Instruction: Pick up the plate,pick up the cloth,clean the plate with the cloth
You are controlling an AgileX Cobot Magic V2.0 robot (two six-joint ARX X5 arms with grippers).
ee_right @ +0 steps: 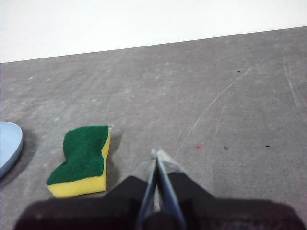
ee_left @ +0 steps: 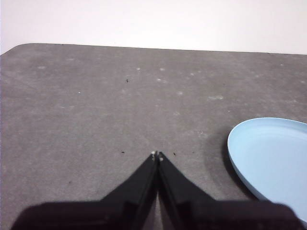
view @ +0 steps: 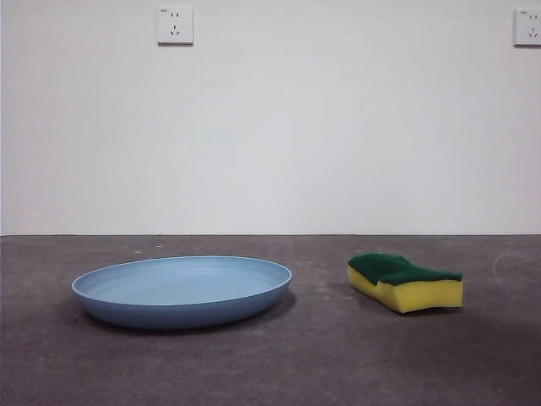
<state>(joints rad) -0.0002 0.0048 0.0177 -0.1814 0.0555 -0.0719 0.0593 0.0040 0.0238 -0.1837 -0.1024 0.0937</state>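
The light-blue plate (view: 182, 290) lies flat on the dark grey table, left of centre in the front view. It also shows in the left wrist view (ee_left: 273, 163) and its rim in the right wrist view (ee_right: 9, 146). The cloth (view: 406, 282), a yellow sponge with its green layer on top, lies to the right of the plate and shows in the right wrist view (ee_right: 82, 160). My left gripper (ee_left: 157, 155) is shut and empty, above the table beside the plate. My right gripper (ee_right: 157, 153) is shut and empty, above the table beside the cloth. Neither arm shows in the front view.
A white wall stands behind the table with two sockets, one at upper left (view: 175, 25) and one at upper right (view: 527, 27). The table's rounded far corner (ee_left: 19, 47) shows in the left wrist view.
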